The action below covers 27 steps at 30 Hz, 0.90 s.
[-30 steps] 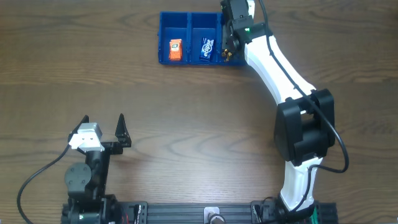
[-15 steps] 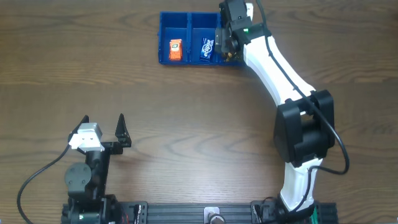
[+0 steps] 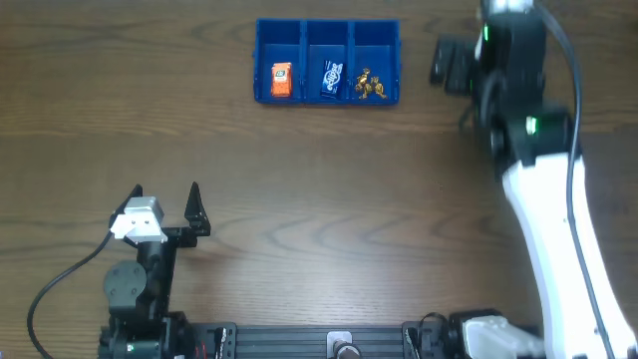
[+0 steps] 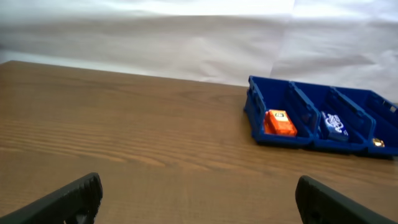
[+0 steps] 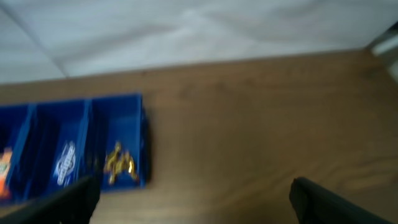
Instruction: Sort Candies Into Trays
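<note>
Right gripper (image 5: 194,182) is released, jaws spread wide w/ nothing btwn them. In the top view it (image 3: 449,65) sits off the tray's right end, apart from it, and looks lifted.

Task's things are all in the blue tray (image 3: 282,45) at the far side of the table (image 3: 319,199), one kind per compt:
- orange candy (image 3: 282,80), left compt
- blue candy (image 3: 332,78), middle compt
- gold candies (image 3: 371,86), right compt, close to the near wall

No loose candy visible on the wood, so sorting looks done or nearly so.

Left gripper (image 3: 165,194) is near its own base, well apart from the tray, also spread open and empty.

What could go wrong from here (judgement):
- Right arm is the closest thing to the tray. A low swing back toward its base could clip the tray's right wall and shove or tip it, since the tray looks light and isn't held down.
- A jolt would most likely bounce the gold candies out, as they're small and by the wall.
- If more candy turns up, a drop from that height may land it in the wrong compt, since the dividers are thin.
</note>
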Motion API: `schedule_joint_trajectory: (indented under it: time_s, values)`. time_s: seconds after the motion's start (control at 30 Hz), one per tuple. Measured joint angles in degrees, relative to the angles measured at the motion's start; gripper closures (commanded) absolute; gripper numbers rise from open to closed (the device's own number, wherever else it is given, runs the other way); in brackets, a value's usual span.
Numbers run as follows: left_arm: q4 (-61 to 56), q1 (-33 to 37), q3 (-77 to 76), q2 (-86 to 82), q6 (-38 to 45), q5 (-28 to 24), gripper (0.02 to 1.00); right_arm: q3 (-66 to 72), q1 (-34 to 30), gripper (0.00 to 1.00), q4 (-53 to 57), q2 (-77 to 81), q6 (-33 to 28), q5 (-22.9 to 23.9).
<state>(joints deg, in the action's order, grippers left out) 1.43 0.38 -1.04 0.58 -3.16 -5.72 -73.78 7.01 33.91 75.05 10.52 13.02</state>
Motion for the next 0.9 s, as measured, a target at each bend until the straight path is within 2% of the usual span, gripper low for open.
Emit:
schedule_joint_trajectory:
  time_s: [0.2,0.57,0.9]
  values:
    - [0.1,0.0,0.0,0.0,0.0,0.0,0.025,25.2,-1.3,0.003,-10.8,-22.0,-1.0,-3.9]
    - [0.1,0.0,0.0,0.0,0.0,0.0,0.023,55.5,-3.5,0.003,-27.1,-53.4,-3.8,-8.1]
    - [0.1,0.0,0.0,0.0,0.0,0.0,0.023,68.5,-3.5,0.003,-36.6,-64.0,-7.6,-8.8]
